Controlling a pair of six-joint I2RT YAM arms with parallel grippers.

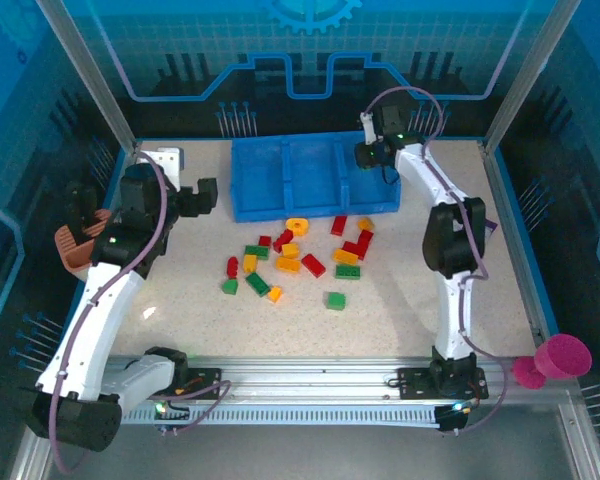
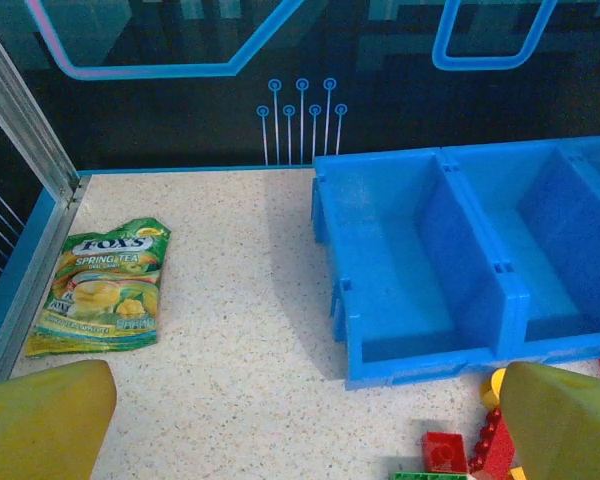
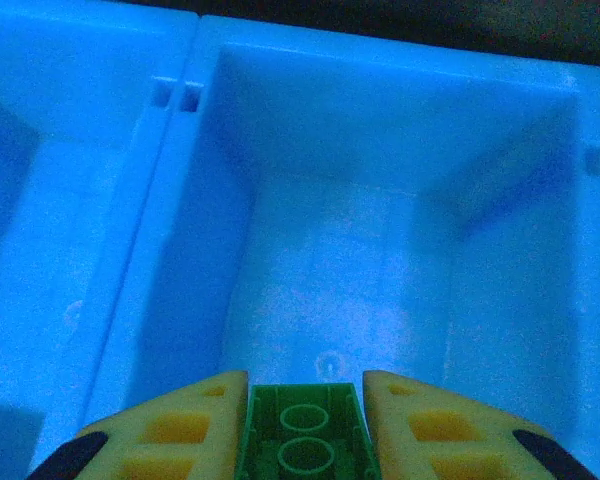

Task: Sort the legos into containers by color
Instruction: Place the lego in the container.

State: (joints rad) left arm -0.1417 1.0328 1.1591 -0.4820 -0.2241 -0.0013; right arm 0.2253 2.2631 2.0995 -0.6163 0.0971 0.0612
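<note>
Right pincer [image 3: 305, 400]: clamped on green brick [image 3: 305, 450], above right compartment of tray [image 3: 570, 200].
Left pincer [image 2: 305, 425]: jaws apart, left-front of tray.
Release: lower first, open gently, so brick doesn't bounce out.
Loose legos [image 1: 300, 255]: on bench [image 1: 430, 300] before tray.

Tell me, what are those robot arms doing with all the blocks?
They're sorting bricks by color. The right gripper is shut on a green brick, holding it over the right-end compartment of the blue tray. The left gripper hangs open near the tray's left end, holding nothing. The other bricks lie loose on the table in front of the tray.
</note>
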